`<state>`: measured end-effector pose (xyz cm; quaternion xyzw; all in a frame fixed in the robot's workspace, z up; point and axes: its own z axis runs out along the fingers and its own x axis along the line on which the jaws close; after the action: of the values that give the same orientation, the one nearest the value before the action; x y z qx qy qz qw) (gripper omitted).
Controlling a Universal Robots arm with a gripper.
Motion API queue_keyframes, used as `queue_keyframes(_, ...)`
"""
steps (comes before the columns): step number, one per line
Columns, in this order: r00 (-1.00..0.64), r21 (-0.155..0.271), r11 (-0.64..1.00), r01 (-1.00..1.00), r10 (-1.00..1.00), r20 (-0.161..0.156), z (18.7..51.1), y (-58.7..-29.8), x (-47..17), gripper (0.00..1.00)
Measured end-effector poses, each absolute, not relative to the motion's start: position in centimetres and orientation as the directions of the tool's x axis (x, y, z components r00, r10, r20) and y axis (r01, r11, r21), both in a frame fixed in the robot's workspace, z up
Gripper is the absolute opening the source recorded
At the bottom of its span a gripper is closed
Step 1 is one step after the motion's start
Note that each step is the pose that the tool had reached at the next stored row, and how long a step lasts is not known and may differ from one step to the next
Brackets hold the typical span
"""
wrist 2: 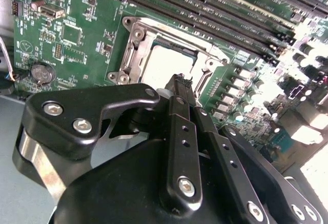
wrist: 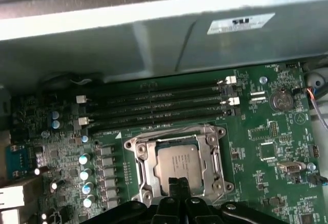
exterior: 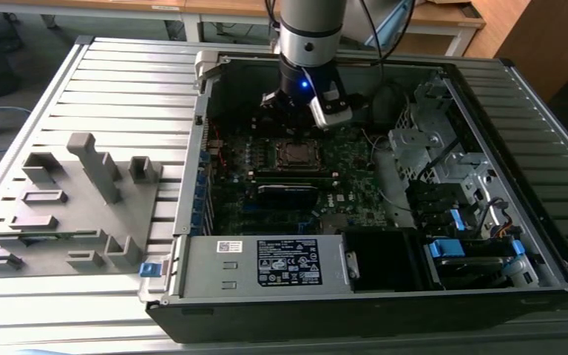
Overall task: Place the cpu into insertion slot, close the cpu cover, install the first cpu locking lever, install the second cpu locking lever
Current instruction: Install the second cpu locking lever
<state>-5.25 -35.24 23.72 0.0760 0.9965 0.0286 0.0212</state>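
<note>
Bench (exterior: 116, 59): slatted grey metal, carrying open PC case (exterior: 481, 81) and, to exterior view's left, grey fixture block (exterior: 77, 214) w/ upright pegs and slots. Case lying flat, side panel off, PSU (exterior: 264, 262) at near edge, drive bays w/ blue tabs toward exterior view's right.

Arm (exterior: 309, 37) coming down from far side into case, blue light lit on wrist, positioned over socket area.

Motherboard (wrist: 266, 131): green, seen in both wrist views. Four long RAM slots (wrist: 154, 103) running alongside socket; row of caps (wrist: 84, 175) on another side; coin cell (wrist: 281, 100) near board corner.

Slot (wrist: 177, 162): square socket w/ metal rim, mid-board. In exterior view, just below tool.

Cover (wrist: 141, 155): silver frame lying flat on socket, window around chip. Looks closed down. Lever state – cannot tell.

Cpu (wrist: 177, 162): grey metal top, seated in slot, showing through cover window; also seen in second wrist view (wrist 2: 161, 65).

Tool (wrist 2: 183, 80): black fingers (wrist 2: 177, 131) pressed together, tips closed, nothing visibly held between them. Tips right over near edge of socket frame, beside cpu; contact w/ frame – cannot tell.
</note>
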Motion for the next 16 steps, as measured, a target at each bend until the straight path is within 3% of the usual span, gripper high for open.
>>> queue_keyframes(16, -0.988, 0.058, 0.987, 0.15, 0.153, -0.038, 23.75, -36.36, -5.25, 0.11)
